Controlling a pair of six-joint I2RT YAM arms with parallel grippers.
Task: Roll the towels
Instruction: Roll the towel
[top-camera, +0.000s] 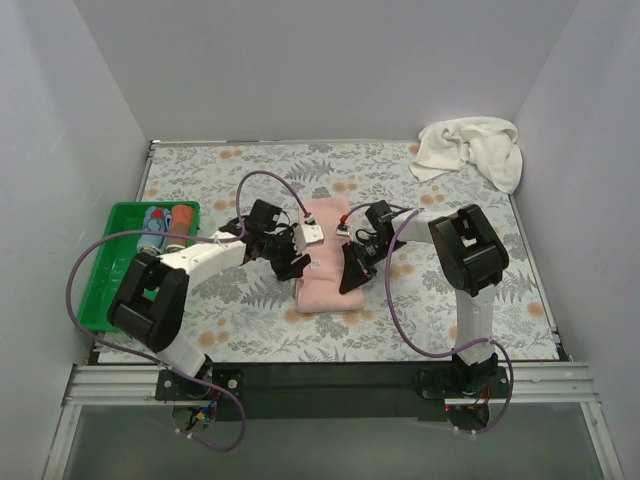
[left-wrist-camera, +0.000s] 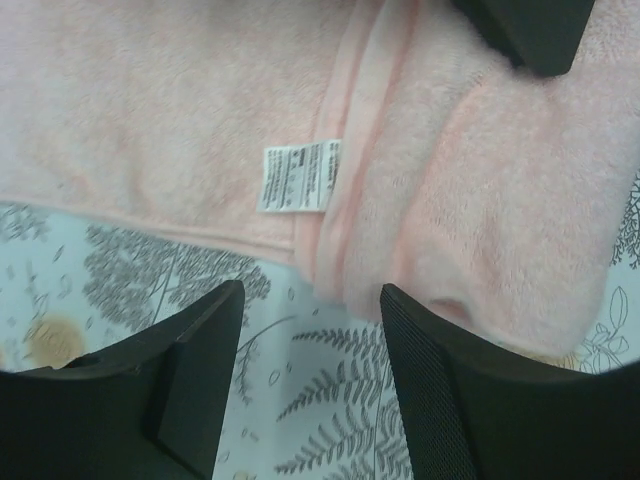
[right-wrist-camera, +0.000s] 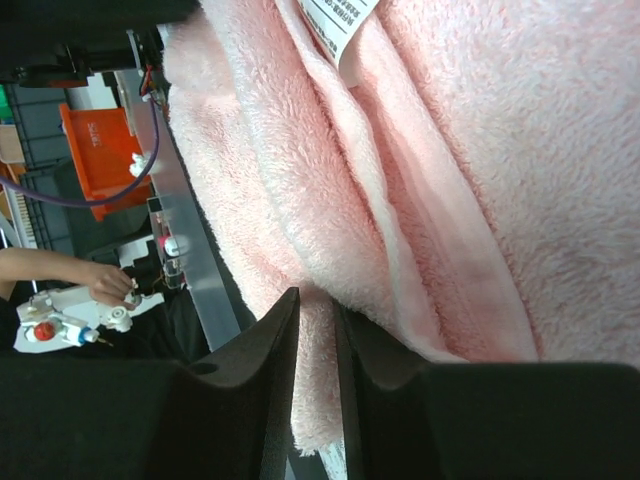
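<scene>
The salmon-pink towel (top-camera: 322, 270) lies folded in the middle of the table, its white care label (left-wrist-camera: 296, 178) showing. My left gripper (top-camera: 292, 266) is at its left edge, open, with the patterned table between the fingers (left-wrist-camera: 310, 400) and the towel's edge just ahead. My right gripper (top-camera: 352, 276) is at the towel's right edge, shut on a fold of the pink terry (right-wrist-camera: 318, 340). The cream-white towel (top-camera: 470, 148) lies crumpled at the far right corner.
A green plastic tray (top-camera: 115, 265) holding a few cylindrical objects (top-camera: 165, 228) stands at the left edge. White walls enclose the table on three sides. Purple cables loop over both arms.
</scene>
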